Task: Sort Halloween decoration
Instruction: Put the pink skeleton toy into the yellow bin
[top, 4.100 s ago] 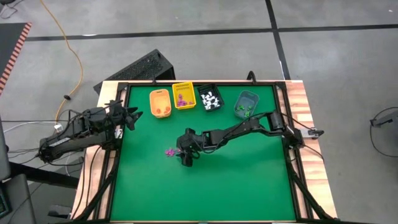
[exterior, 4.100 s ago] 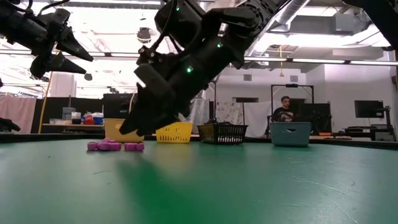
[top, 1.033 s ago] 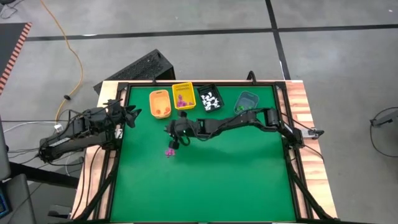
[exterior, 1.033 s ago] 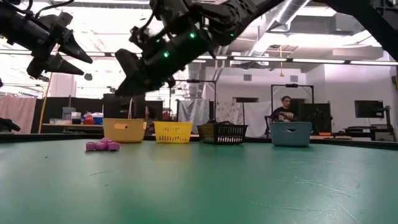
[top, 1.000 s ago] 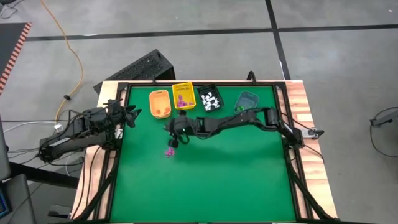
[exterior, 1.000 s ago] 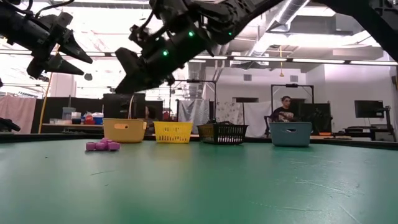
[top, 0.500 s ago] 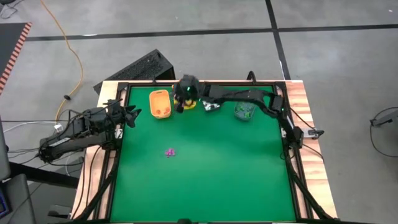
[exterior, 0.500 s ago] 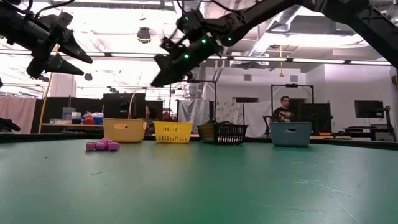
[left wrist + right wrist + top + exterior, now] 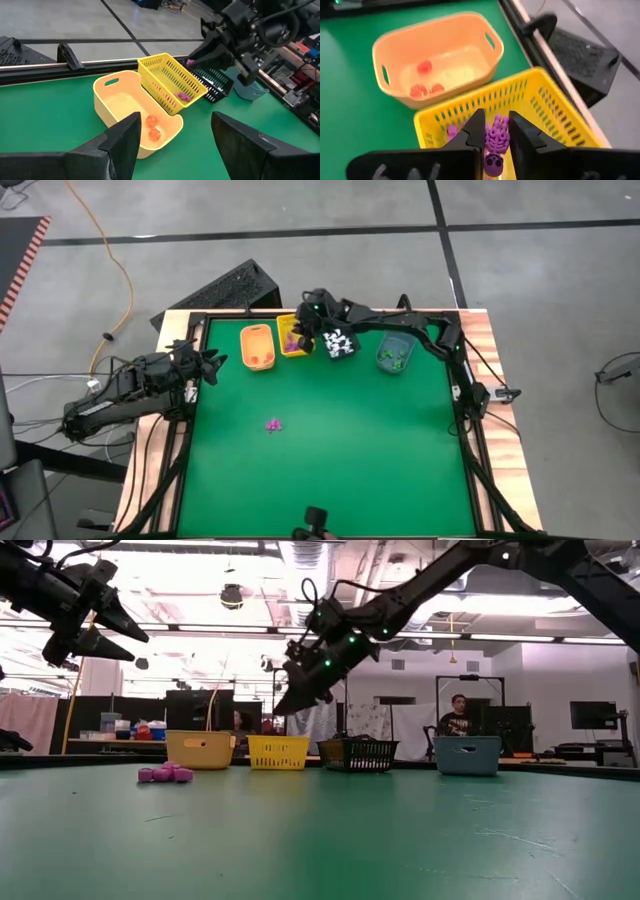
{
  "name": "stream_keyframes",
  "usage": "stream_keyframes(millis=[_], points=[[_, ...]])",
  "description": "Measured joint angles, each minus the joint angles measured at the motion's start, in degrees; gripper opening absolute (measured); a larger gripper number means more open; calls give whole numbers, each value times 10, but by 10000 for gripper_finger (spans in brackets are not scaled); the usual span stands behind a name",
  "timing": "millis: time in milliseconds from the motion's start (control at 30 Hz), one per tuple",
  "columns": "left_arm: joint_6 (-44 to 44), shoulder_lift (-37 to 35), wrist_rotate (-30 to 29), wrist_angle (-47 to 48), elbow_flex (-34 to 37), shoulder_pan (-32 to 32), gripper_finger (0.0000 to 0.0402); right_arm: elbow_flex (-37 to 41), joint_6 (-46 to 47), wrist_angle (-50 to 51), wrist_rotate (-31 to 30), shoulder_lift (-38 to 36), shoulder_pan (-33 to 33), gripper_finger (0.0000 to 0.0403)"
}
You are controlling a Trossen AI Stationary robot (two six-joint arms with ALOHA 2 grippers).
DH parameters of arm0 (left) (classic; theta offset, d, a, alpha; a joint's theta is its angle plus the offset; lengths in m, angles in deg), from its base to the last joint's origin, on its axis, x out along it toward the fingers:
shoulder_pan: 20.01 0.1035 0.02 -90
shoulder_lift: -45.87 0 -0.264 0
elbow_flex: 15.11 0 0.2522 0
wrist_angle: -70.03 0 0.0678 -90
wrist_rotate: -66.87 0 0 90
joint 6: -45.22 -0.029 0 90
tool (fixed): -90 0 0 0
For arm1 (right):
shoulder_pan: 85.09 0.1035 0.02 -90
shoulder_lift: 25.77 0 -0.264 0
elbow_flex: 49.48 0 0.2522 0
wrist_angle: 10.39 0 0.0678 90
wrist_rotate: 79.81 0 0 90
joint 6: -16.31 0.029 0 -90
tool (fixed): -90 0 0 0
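My right gripper [image 9: 496,129] hangs over the yellow basket [image 9: 290,337] at the table's far edge, shut on a purple Halloween decoration [image 9: 495,142]; the left wrist view shows this gripper [image 9: 198,56] too. More purple pieces lie inside the basket [image 9: 451,131]. A small cluster of purple trinkets [image 9: 273,424] rests on the green mat left of centre, also seen in the low view [image 9: 165,774]. My left gripper [image 9: 213,365] waits open above the table's left edge, its fingers [image 9: 120,145] spread wide. My right gripper pinches the purple trinket [image 9: 494,161] between its two fingers. Its ribbed end [image 9: 496,135] sticks out past the fingertips. The fingers slant downward, coming from the table's right toward its left. The trinket is lifted clear, above the yellow basket's inside.
Four bins stand in a row along the far edge: an orange tub [image 9: 257,347] with orange pieces, the yellow basket, a black basket [image 9: 338,342] with white pieces, and a grey-blue bin [image 9: 394,350] with green ones. A person [image 9: 458,715] sits in the room beyond.
My right gripper has swung from above the purple cluster toward the far edge and a little right, and now hangs over the yellow basket. It has closed on the purple trinket. The cluster on the mat has not moved.
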Motion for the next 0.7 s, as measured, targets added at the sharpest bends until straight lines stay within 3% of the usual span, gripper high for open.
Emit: stream_keyframes(millis=[367, 700], points=[[7, 0, -2, 0, 0, 0, 231, 11, 16, 4, -2, 0, 1, 85], [12, 0, 9, 0, 0, 0, 231, 11, 23, 3, 6, 0, 0, 178]])
